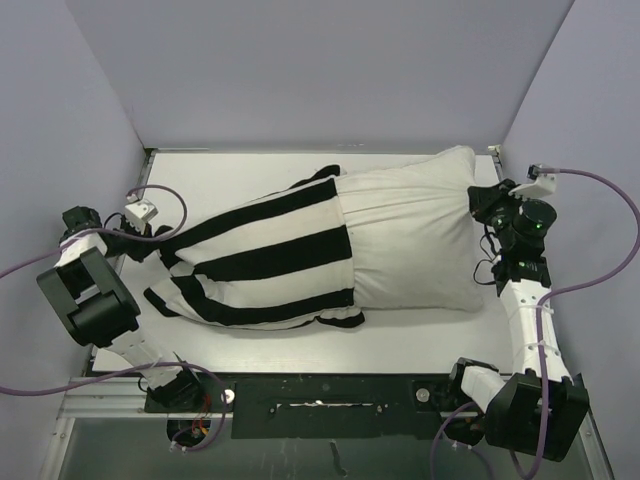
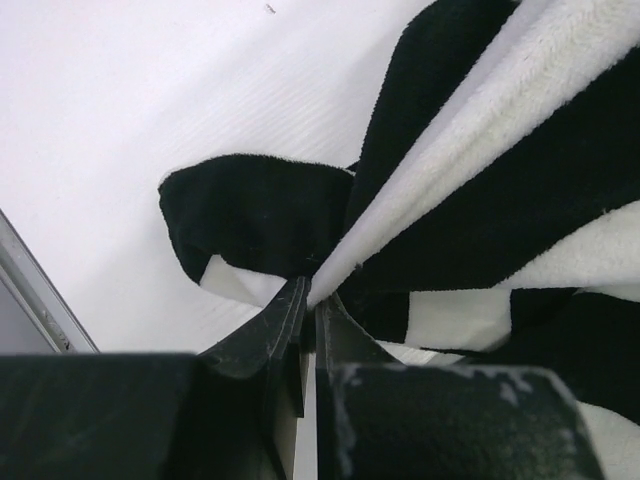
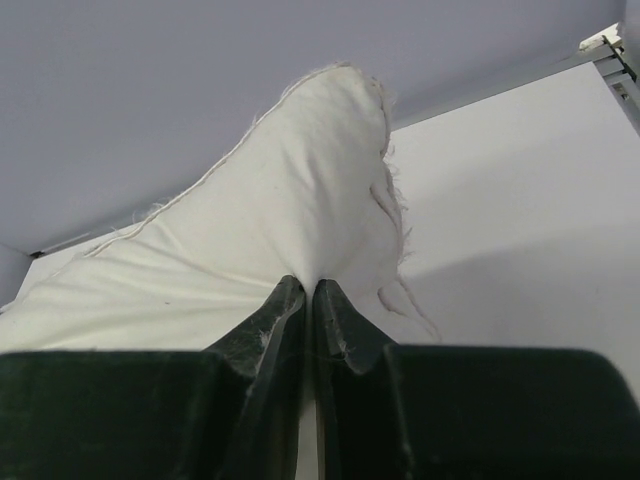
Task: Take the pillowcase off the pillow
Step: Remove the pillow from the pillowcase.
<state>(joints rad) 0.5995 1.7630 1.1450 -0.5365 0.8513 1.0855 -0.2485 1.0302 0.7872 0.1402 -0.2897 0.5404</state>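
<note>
Near edge: both arm bases sit on the mounting rail (image 1: 330, 390), with a bare strip of table (image 1: 420, 335) just beyond.

Mid-table: the pillow (image 1: 410, 235) lies lengthwise, left to right. Its right half is bare and its left half sits inside the pillowcase (image 1: 260, 260). The cover's open hem lies flat across the pillow's middle. Cover roughly half off, by my judgement.

Left gripper (image 2: 308, 300) is at the cover's closed left end. Its jaws are pinched together on a fold of striped fabric, and a white ridge runs out from between the tips.

Right gripper (image 3: 311, 292) is at the pillow's right edge, toward the far corner. Its jaws are closed hard on the white fabric. The corner peaks up above them, with frayed threads hanging at the seam.

Reading of the set-up: the two holds oppose each other along the pillow's length. The right one anchors the pillow, and the left is placed to draw the cover off leftward. Fabric fans out from the left tips, which fits.

Far: plain wall (image 1: 320, 70).
</note>
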